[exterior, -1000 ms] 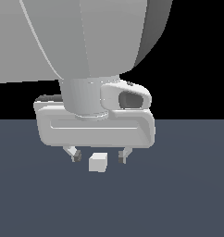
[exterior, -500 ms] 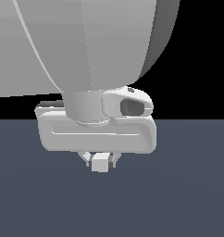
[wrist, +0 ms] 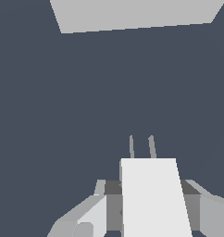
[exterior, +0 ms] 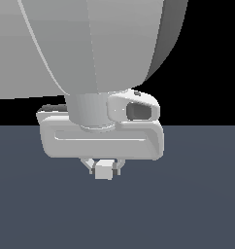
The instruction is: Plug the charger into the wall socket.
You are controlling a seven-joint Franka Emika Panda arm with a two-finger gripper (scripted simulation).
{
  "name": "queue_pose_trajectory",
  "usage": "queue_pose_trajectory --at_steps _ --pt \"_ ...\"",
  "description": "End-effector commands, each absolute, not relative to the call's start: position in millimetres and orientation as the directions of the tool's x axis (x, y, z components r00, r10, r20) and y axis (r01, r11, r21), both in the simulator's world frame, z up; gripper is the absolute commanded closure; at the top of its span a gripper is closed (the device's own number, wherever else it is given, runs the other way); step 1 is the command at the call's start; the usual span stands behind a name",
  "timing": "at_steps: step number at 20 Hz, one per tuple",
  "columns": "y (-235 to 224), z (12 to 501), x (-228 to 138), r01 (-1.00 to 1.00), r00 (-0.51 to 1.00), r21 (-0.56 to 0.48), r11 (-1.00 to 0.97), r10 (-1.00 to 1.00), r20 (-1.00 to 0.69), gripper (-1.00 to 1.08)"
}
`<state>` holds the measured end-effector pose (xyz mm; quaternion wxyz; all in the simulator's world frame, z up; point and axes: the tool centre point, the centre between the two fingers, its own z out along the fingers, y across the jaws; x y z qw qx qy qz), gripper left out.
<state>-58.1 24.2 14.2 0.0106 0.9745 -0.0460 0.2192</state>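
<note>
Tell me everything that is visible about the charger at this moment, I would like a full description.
The charger is a small, plain, nearly white block with flat, matte faces. In the wrist view two thin grey prongs stick out from its far end, pointing toward the light-grey wall socket, which stands apart from it across the dark floor. The block sits between the fingers of the gripper, which close against both its sides. In the exterior view it shows just under the hand; whether it rests on the floor cannot be told.

Even flat light, sharp, no shadows
</note>
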Motion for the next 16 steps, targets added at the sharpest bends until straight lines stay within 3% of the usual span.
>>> queue_pose_trajectory --at_steps 1,16 --pt "23.5 18.6 -56.5 -0.089 0.900 0.001 -0.996 -0.080 0.429 1.08" --pt "14.9 89.0 -33.0 0.012 0.902 0.005 -1.000 0.013 0.431 1.08"
